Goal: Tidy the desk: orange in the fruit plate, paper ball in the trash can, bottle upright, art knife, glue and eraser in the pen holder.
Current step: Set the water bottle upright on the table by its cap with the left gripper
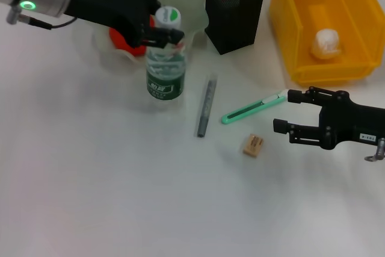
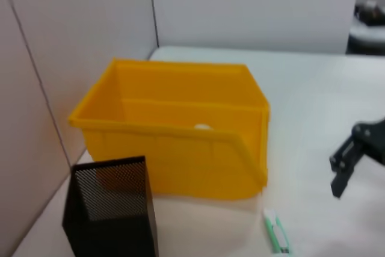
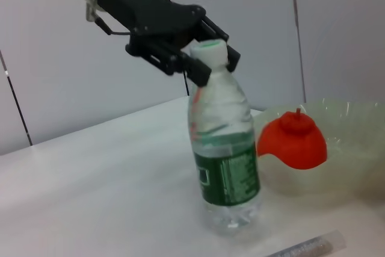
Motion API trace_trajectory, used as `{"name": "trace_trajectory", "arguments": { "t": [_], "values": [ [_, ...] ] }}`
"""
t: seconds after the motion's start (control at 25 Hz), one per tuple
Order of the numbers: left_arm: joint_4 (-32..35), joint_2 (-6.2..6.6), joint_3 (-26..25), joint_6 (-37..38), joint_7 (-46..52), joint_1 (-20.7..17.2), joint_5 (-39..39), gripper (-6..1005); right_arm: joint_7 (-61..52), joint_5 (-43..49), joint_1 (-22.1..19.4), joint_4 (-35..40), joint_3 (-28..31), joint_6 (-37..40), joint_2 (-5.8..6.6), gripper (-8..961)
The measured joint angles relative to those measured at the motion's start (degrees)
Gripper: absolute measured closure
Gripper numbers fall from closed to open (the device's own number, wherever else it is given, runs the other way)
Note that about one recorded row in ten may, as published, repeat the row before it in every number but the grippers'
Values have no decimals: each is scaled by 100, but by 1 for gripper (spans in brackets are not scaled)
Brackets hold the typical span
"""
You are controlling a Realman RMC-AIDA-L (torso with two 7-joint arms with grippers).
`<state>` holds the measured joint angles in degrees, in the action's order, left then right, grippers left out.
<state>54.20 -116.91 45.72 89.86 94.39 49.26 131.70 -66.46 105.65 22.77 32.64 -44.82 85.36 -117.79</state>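
Standing upright beside the fruit plate (image 1: 192,4) near the desk's far edge, the clear green-labelled bottle (image 1: 165,64) had its pale cap clenched by the left pincer (image 1: 163,33); the right pincer (image 1: 287,111) hovered released.

Yellow bin (image 1: 299,25), black mesh holder (image 1: 233,11), red-orange orange (image 3: 293,140). Clear bottle (image 1: 165,58) with dark green label, white cap. Mint knife (image 1: 252,108), grey glue (image 1: 206,106), tan eraser (image 1: 253,145).

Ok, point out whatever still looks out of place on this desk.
Three items lie loose on the table, not in the pen holder: the glue, the art knife and the eraser. The bottle stands upright.
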Motion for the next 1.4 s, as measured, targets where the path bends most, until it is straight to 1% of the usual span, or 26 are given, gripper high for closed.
{"name": "trace_trajectory", "arguments": {
  "t": [0.24, 0.36, 0.44, 0.52, 0.6, 0.68, 0.88, 0.92, 1.0, 1.4],
  "values": [
    [-210, 273, -463, 224, 209, -297, -585, 530, 0, 0, 0, -4, -1, 66, -17, 168],
    [-295, 360, -591, 280, 247, -458, -723, 526, 0, 3, 0, -4, 0, 76, -30, 168],
    [-302, 391, -604, 274, 270, -563, -768, 524, 0, 7, 0, -4, -1, 77, -34, 168],
    [-303, 408, -620, 228, 289, -668, -781, 521, 6, 9, 0, -4, -5, 77, -35, 168],
    [-303, 408, -620, 228, 289, -668, -781, 519, 18, 9, 0, -3, -11, 77, -35, 168],
    [-294, 418, -703, 102, 258, -794, -784, 517, 27, 8, 0, -4, -22, 77, -35, 168],
    [-287, 419, -733, 0, 234, -858, -784, 511, 38, 6, 0, -3, -34, 77, -34, 168],
    [-275, 421, -741, -226, 196, -967, -788, 509, 39, 5, 0, -3, -34, 77, -34, 168],
    [-303, 423, -743, -473, 109, -1059, -790, 507, 40, 4, 0, -3, -36, 77, -33, 168],
    [-348, 423, -749, -800, -61, -1178, -792, 495, 45, -1, 0, -3, -33, 77, -35, 168]
  ]
}}
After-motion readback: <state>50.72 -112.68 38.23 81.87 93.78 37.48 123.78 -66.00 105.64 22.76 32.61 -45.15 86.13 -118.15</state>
